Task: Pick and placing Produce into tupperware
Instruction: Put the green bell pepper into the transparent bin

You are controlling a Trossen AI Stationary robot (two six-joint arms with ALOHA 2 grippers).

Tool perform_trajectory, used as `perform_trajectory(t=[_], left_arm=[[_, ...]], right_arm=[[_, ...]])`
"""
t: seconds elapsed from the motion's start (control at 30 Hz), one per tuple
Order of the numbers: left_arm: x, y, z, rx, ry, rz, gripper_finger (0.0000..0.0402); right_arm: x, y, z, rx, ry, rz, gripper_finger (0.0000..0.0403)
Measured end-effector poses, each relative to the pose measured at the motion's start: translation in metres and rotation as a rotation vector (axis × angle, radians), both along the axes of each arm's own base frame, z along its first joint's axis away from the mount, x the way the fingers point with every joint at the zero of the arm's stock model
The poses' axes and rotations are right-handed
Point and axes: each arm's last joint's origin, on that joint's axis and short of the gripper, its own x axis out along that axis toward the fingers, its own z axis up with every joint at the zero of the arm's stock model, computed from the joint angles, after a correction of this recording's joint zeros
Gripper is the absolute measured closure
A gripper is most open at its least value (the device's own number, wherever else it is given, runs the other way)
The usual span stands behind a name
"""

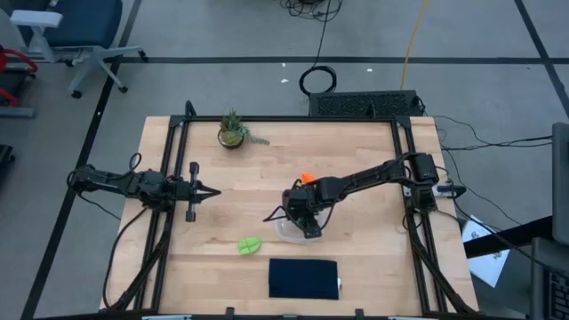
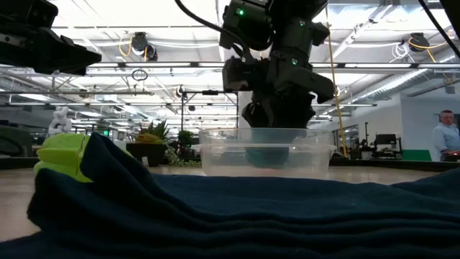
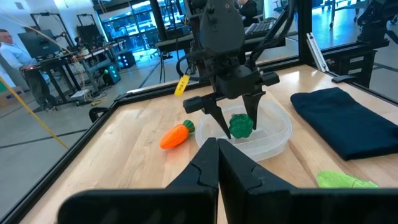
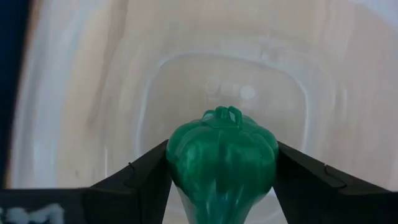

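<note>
Right gripper (image 3: 231,118): we see it reaching over the tupperware (image 3: 273,134), fingers clamped on the dark green lump (image 4: 222,158), one finger on each side.
Dark green lump: held low inside the container's walls in the low view; we cannot tell whether it touches the floor.
Tupperware: sits near the table's middle, toward the front edge; its clear rim (image 2: 215,134) stands open on all sides, with the right arm coming down from above.
Carrot (image 3: 174,135): lies on bare wood just beside the container, outside its wall, on the far side from the navy pad (image 1: 303,278).
Leafy piece (image 1: 249,245): flat on the wood, left of the pad and apart from the container.
Navy pad: close to the front edge, just in front of the container.
Left gripper (image 1: 212,191): we see it at the left of the table with fingertips together, bare wood between it and the container.
Potted plant (image 1: 233,132): near the back edge, well apart from everything else.
</note>
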Motion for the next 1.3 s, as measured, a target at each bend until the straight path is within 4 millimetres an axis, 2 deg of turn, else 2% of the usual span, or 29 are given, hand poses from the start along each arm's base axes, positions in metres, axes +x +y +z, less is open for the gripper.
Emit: perform_trajectory(t=[0.17,0.7,1.3], left_arm=[[0.0000,0.0000,0.0000,0.000,0.000,0.000,0.0401],[0.0000,0.0000,0.0000,0.000,0.001,0.000,0.0401],[0.0000,0.0000,-0.0001,-0.003,0.001,0.000,0.0401]], right_arm=[[-0.0043,-0.0032,-0.0073,0.002,0.011,-0.041,0.0173],[-0.0029,-0.0027,-0.0079,0.025,-0.006,-0.046,0.0170],[-0.0035,-0.0027,-0.0092,0.031,0.004,-0.064,0.0131]])
